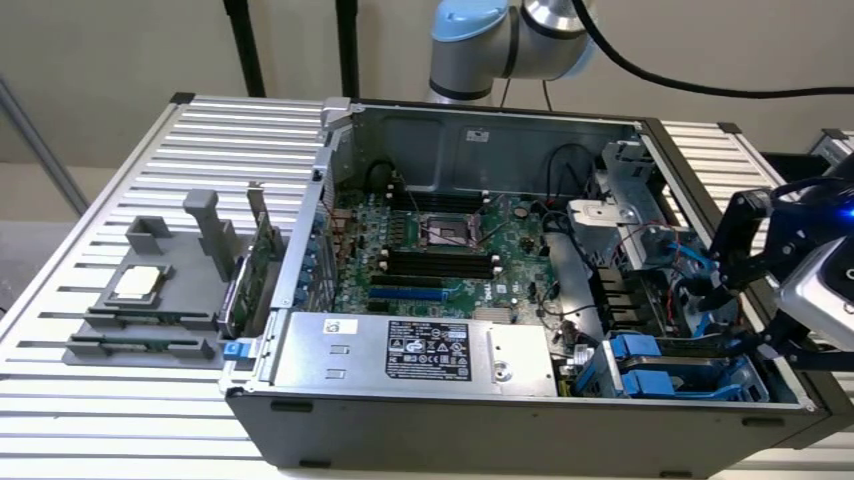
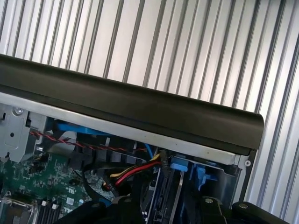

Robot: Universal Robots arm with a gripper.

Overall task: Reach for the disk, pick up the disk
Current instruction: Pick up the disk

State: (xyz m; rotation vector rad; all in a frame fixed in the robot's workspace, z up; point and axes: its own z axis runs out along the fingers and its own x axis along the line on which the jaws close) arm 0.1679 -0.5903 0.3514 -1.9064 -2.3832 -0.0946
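The disk [image 1: 667, 368] sits edge-up in the drive bay at the near corner of the open computer case, on the exterior view's right. Its blue carrier rails show, but most of its body is hidden in the bay. My gripper [image 1: 751, 300] hangs just above and to the right of that bay, over the case's side wall. Its black fingers are spread open with nothing between them. In the wrist view the disk's blue rail tabs [image 2: 180, 165] lie just inside the case wall, and my gripper [image 2: 175, 213] stands close above them.
A silver power-supply box [image 1: 427, 350] fills the case's near side, with the green motherboard [image 1: 441, 250] behind it. Red, yellow and black cables [image 2: 135, 170] run beside the bay. The black case wall [image 2: 140, 105] borders it. A grey holder with a small chip [image 1: 140, 285] stands on the slatted table [image 1: 94, 410].
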